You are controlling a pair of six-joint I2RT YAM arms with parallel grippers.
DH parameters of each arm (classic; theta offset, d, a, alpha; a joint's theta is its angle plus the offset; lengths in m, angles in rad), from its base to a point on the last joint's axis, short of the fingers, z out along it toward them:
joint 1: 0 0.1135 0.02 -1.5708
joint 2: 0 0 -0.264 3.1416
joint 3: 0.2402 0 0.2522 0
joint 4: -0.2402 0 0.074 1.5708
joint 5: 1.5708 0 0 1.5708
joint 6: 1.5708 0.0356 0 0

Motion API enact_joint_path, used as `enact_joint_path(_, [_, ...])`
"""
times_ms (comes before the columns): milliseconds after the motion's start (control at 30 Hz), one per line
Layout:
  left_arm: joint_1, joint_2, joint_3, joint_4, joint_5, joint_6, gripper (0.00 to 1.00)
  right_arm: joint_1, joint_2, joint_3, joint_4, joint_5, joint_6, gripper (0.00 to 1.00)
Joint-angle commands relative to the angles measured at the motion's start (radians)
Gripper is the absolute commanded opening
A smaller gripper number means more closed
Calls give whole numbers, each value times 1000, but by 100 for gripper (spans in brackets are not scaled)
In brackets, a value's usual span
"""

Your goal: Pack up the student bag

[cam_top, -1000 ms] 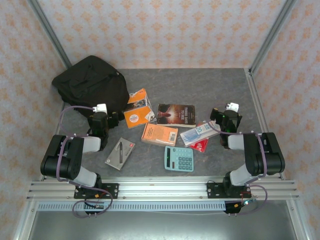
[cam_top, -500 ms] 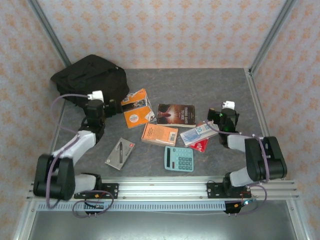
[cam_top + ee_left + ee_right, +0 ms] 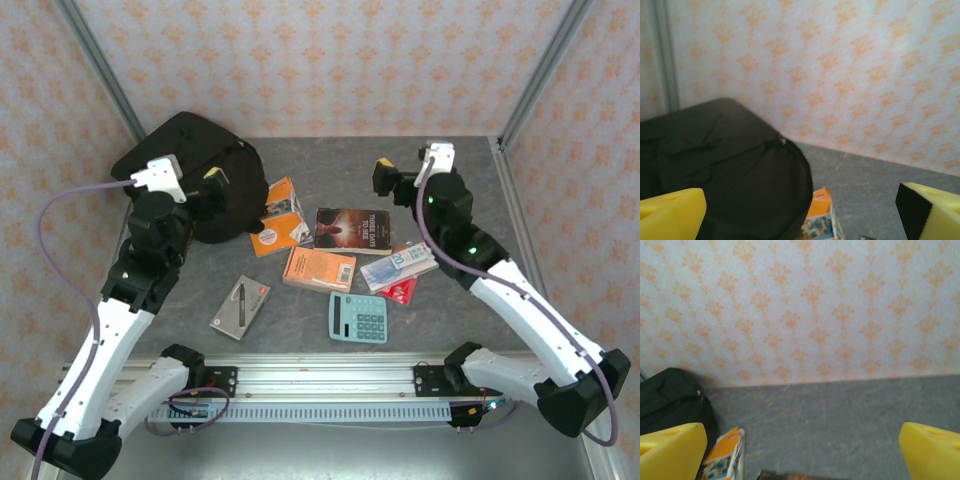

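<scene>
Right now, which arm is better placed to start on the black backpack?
Left. The left pincer, open, hovers at the black backpack on its right edge and faces it. The right pincer, also open, is well apart from it, beyond the dark book.

"20" on blue-white packet (image 3: 400, 266); rest illegible.

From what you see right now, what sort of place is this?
Probably a robot test cell, not a classroom: a grey table with an aluminium rail at its near edge, patterned wall panels around it, and a student bag, books and a calculator between two arms.
</scene>
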Motion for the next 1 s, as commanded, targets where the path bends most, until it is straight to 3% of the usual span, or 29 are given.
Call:
enact_joint_path(0, [2, 114, 62, -237, -60, -131, 100, -4, 1, 59, -331, 8, 148, 99])
enact_joint_path(33, [5, 160, 73, -236, -66, -190, 100, -10, -22, 12, -286, 28, 218, 99])
enact_joint_path(100, [9, 275, 148, -257, -13, -201, 100, -56, -51, -57, -216, -104, 299, 100])
enact_joint_path(200, [-9, 515, 361, -371, 61, -100, 100, -68, 21, 11, -350, -232, 274, 99])
enact_joint_path(300, [-19, 753, 574, -499, 64, -26, 100, -26, 29, -45, -320, -215, 305, 99])
enact_joint_path(400, [-22, 945, 751, -585, 34, 41, 92, -17, 25, -69, -354, -258, 240, 98])
enact_joint_path(567, [-21, 1204, 978, -694, 41, 101, 65, -17, 3, -109, -376, -276, 223, 88])
enact_joint_path(800, [-19, 1349, 1049, -698, 6, 107, 56, -17, -14, -135, -391, -256, 225, 83])
enact_joint_path(900, [-20, 1385, 1071, -697, 6, 111, 40, -17, -11, -139, -392, -245, 226, 77])
enact_joint_path(967, [-20, 1400, 1080, -695, 5, 120, 24, -17, -13, -141, -395, -236, 225, 69])
